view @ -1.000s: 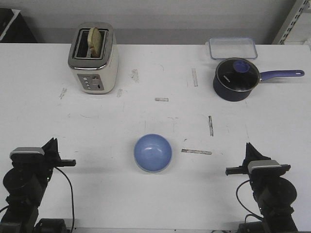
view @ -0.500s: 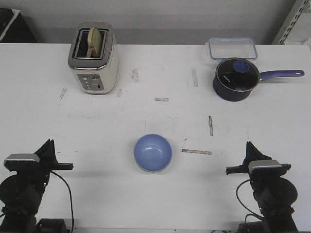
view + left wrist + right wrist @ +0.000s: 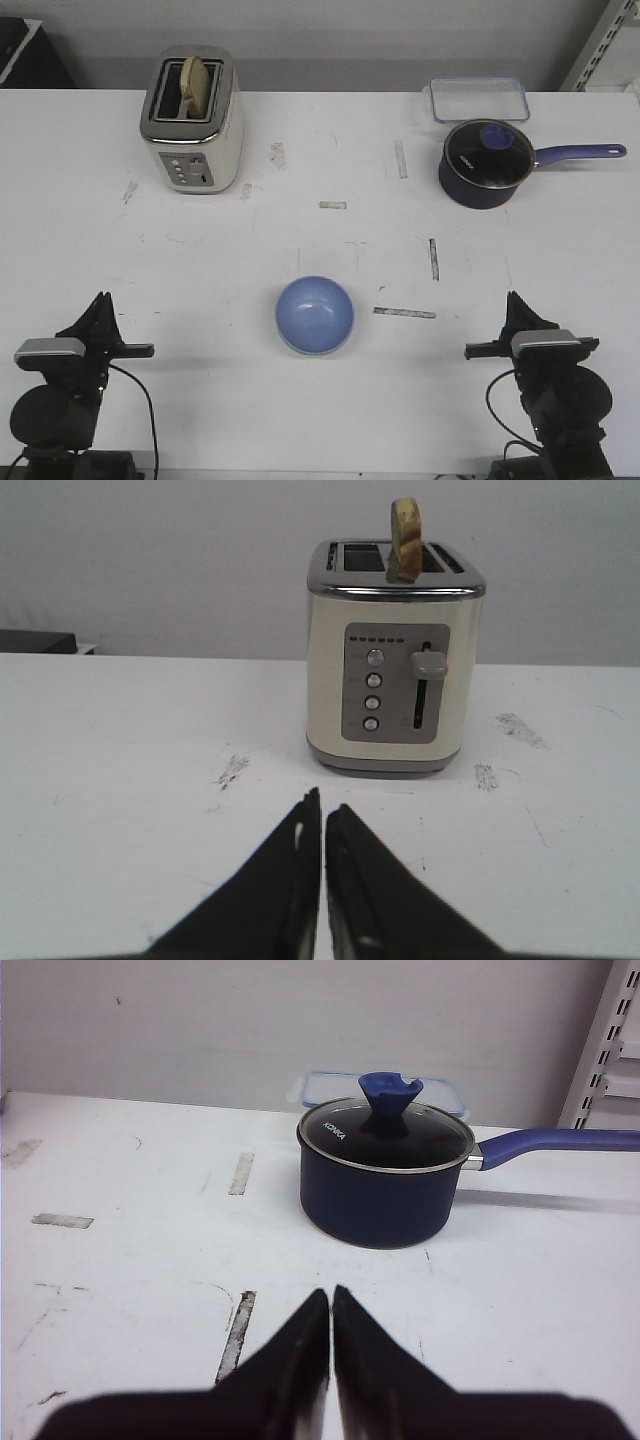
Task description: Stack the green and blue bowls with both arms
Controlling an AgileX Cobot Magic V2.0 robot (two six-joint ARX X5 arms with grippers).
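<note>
Both sets of fingers were pressed together, pinching nothing. Left gripper (image 3: 322, 815) pointed at the toaster (image 3: 396, 658), right gripper (image 3: 331, 1300) at the saucepan (image 3: 387, 1182); neither aimed at a bowl. Blue bowl (image 3: 314, 315) sat between the two grippers, inboard of each, well apart from both. I couldn't separate a green bowl in front view; possibly nested under the blue, can't tell. My read: stack looked done, right arm parked, left still moving. If not, I'd open fingers first, then swing inboard.
</note>
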